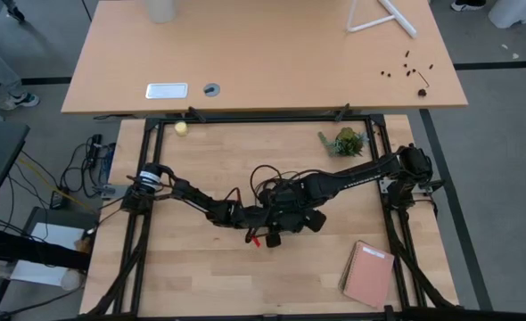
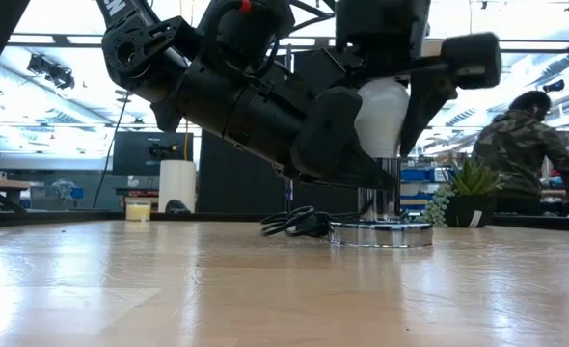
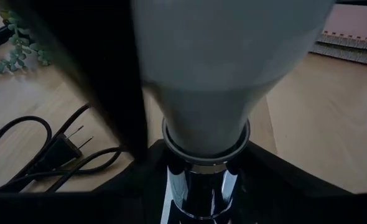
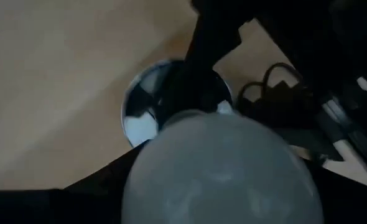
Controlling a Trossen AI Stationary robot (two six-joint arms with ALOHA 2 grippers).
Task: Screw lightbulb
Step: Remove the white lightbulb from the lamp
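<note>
Right gripper is clamping the white lightbulb upright over the silver socket disc; left gripper is gripping the socket's stem below the bulb.

Overhead lighting is bright and even in the high view; the desk shows soft shadows. The low view is backlit: ceiling lights overexpose, arms appear as silhouettes, the desk reflects glare. In both wrist views the bulb is close, blurred and dim.
</note>
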